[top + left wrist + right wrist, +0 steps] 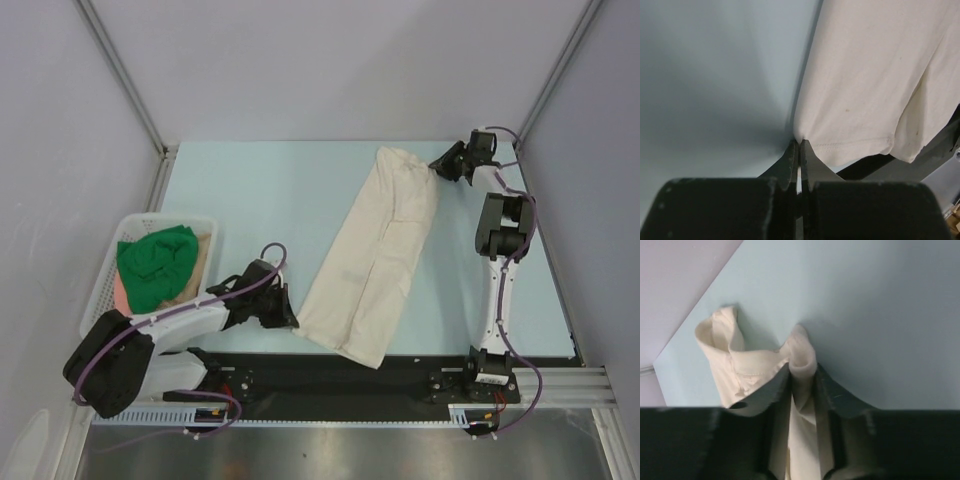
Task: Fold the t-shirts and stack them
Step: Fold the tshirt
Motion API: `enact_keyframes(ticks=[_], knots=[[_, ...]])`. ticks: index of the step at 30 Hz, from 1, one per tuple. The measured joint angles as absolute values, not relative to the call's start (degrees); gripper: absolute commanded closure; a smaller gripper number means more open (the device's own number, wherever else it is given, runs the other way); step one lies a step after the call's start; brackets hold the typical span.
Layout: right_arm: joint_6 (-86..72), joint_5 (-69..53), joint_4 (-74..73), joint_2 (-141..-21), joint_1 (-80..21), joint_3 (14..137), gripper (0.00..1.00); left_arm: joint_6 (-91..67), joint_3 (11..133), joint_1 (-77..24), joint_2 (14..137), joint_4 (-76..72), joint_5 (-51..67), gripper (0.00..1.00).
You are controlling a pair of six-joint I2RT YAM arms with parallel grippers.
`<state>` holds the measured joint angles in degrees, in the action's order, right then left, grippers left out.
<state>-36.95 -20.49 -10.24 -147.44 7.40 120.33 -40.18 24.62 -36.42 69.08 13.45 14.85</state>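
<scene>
Holds a large cream soft-cloth t-shirt (375, 255), folded into a long narrow strip, slantwise across the smooth pale blue table (250, 190). Nips its stitched near hem corner in the left gripper (799, 145), fingers pressed almost together, and clamps a bunched far-end fold in the right gripper (802, 371), fingers parted only by the cloth.

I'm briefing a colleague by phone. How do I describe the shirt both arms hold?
On the blue table, look at the middle. A long cream shirt lies slanted there, its near corner in the left pincer, its far end in the right pincer. Unlike the green shirt bunched in the basket at left, it is pale and spread flat.
</scene>
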Motion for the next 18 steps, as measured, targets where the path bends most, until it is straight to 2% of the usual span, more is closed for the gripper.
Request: enact_keyframes(ticks=[3, 8, 10, 11, 14, 18], knots=[[-37.6, -21.0, -10.4, -150.7, 6.2, 124.9, 0.88, -42.8, 23.3, -38.6, 67.4, 12.7, 13.6, 1.00], [-38.4, -20.7, -11.3, -156.2, 5.3, 134.1, 0.89, -47.0, 22.0, -41.3, 66.7, 10.0, 11.6, 1.00], [-38.6, -20.6, -11.4, -158.3, 5.2, 137.5, 0.83, -48.6, 21.7, -42.8, 66.9, 8.7, 10.4, 1.00], [-38.6, -20.5, -12.0, -159.3, 5.1, 139.3, 0.74, -49.3, 21.7, -43.7, 67.2, 8.0, 9.7, 1.00], [-37.6, -18.9, -12.5, -162.6, 4.7, 145.8, 0.54, -51.5, 21.7, -46.1, 68.3, 5.9, 8.4, 1.00], [-36.3, -17.3, -14.5, -162.3, 4.6, 147.1, 0.41, -52.6, 22.6, -48.3, 69.0, 6.0, 6.6, 1.00]])
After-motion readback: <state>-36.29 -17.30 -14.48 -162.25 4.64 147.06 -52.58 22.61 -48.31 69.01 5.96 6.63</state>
